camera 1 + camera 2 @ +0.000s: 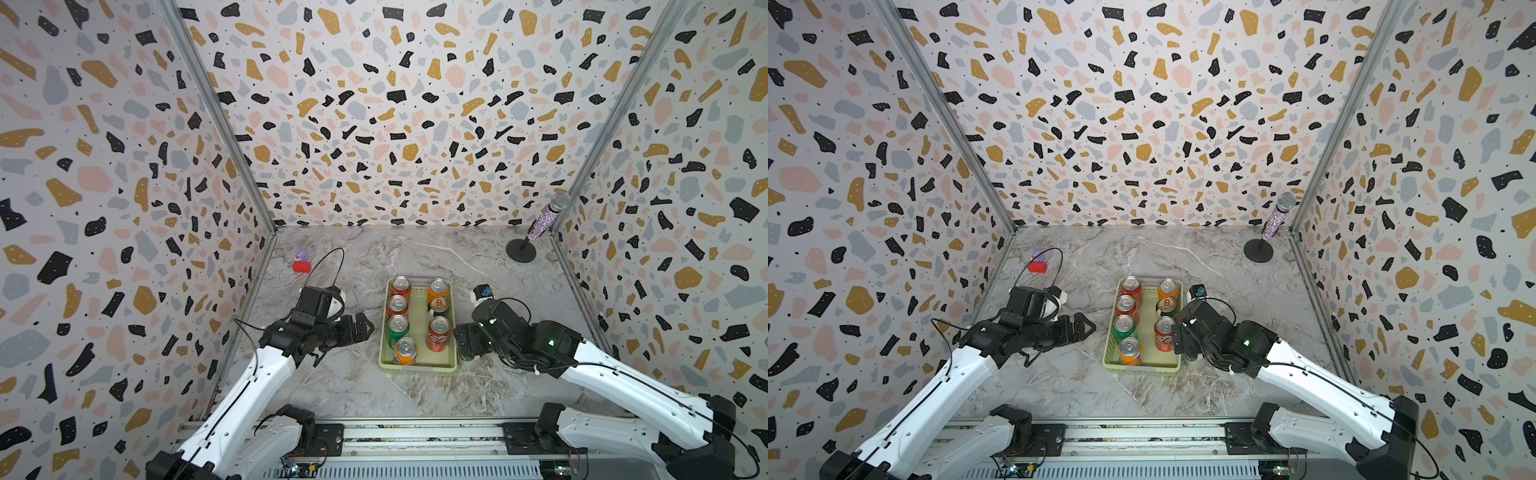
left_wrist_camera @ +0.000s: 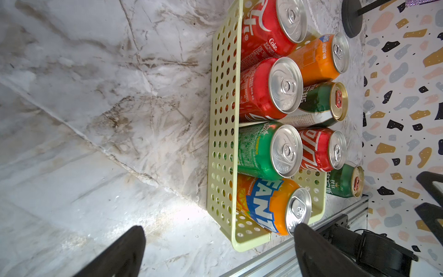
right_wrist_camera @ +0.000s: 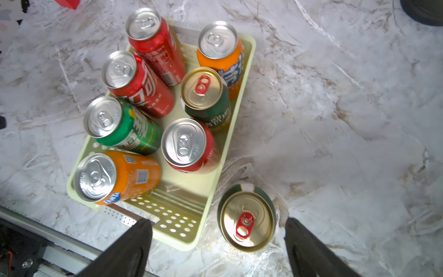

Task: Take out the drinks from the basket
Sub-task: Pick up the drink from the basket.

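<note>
One out, seven soda cans left in the yellow-green basket.
Dark green can stands on the table just beside it, between the right gripper's wide fingers; left gripper also wide, empty.

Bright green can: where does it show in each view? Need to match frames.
Top view: bright green can, third from far end, basket's left row.
Top view: same slot.
Left wrist: against the basket's perforated side.
Right wrist: beside a red can, at.
Landmark: orange Fanta can, its neighbour at the basket's near end.
</note>
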Controlling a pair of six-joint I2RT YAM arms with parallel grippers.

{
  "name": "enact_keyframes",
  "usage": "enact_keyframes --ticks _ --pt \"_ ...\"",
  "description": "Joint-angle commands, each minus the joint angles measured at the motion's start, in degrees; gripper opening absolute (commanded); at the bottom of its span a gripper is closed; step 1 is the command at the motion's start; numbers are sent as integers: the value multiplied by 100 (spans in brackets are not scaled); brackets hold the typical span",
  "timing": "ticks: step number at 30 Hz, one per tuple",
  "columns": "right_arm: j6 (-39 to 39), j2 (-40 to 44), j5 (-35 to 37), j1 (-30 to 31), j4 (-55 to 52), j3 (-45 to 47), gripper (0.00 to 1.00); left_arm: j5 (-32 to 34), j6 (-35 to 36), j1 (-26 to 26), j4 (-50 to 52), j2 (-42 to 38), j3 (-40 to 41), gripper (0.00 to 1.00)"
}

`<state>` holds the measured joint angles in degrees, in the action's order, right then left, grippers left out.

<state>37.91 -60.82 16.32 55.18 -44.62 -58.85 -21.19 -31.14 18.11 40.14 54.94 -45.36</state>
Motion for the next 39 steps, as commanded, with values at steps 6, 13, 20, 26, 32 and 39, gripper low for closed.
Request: enact_keyframes --ticks 6,13,20,26,32,39 --pt "-662 -1324 -217 -11 -152 -941 90 -234 26 37 -193 75 28 100" --pt "-783 -2190 -287 -72 -7 -1331 90 -238 11 52 -222 -7 71 100" --pt "-748 -2534 -489 -270 164 -1332 89 -259 4 55 -250 -53 80 100" --pt "-748 -2633 -541 -311 374 -1192 88 -259 -9 61 -252 -53 84 100" --pt "-724 -2867 -658 -309 475 -1198 87 -260 -11 62 -261 -79 85 100" --pt "-627 -3108 -684 -310 539 -1131 86 -270 -8 62 -261 -86 89 100"
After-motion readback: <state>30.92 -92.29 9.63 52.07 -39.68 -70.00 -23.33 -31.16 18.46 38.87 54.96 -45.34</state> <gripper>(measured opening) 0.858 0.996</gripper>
